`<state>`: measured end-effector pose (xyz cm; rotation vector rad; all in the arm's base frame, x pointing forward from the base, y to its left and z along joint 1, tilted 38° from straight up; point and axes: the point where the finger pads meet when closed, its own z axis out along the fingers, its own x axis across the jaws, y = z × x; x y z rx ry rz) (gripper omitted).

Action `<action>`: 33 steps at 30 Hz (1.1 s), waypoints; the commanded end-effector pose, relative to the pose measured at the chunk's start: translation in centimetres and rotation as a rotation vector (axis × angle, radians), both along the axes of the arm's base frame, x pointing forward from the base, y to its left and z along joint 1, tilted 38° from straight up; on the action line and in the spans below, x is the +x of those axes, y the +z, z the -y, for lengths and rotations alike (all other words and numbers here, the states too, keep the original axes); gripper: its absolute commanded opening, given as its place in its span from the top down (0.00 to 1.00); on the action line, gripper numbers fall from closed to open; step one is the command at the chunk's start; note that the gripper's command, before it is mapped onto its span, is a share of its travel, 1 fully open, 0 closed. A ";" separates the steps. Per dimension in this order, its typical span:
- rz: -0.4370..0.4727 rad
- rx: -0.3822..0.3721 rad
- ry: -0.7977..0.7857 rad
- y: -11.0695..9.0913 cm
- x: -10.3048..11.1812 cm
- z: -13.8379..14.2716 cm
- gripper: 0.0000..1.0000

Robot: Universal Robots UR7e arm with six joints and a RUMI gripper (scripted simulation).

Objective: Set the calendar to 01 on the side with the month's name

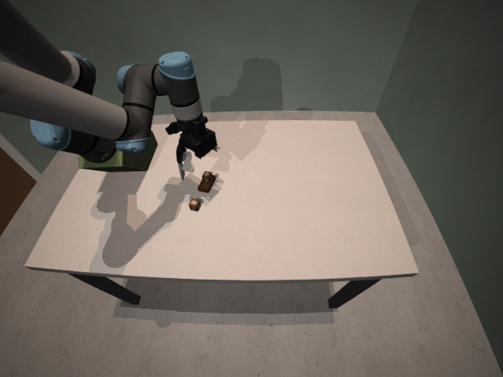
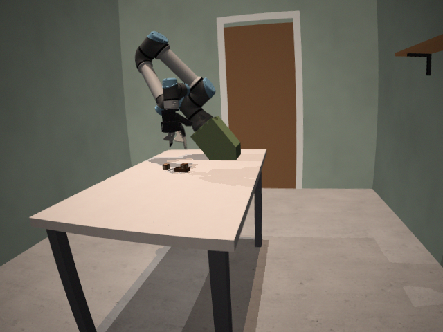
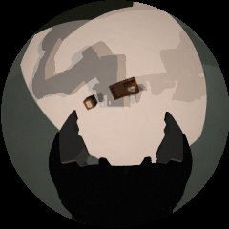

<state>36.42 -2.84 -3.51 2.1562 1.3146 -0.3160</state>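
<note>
A bare, lab-like room: jointed robot arm above a plain table, green walls, brown door.

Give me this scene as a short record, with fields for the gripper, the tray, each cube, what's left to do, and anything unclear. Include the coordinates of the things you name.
gripper: open (image 1: 199, 164) (image 2: 178, 145) (image 3: 120, 114), raised above the table, holding nothing
tray: dark brown (image 1: 204, 188) (image 2: 181, 169) (image 3: 116, 91), on the table
cube in tray: one (image 1: 207, 176) (image 2: 183, 165) (image 3: 132, 88), at one end
loose cube: one (image 1: 194, 204) (image 2: 165, 167) (image 3: 90, 102), on the table beside the tray
table: pale top (image 1: 304, 203) (image 2: 150, 203) (image 3: 157, 129)
left to do: loose cube into tray; digits to be checked
unclear: digits and month name, too small to read
</note>
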 end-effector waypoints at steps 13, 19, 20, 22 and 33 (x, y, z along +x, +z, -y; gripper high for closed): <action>0.295 0.051 -0.399 1.7 -0.3 3.5 0.00; 0.404 0.067 -0.544 2.4 -0.5 4.8 0.00; 0.404 0.067 -0.544 2.4 -0.5 4.8 0.00; 0.471 0.077 -0.632 2.8 -0.6 5.6 0.00; 0.663 0.102 -0.882 4.0 -1.1 7.9 0.00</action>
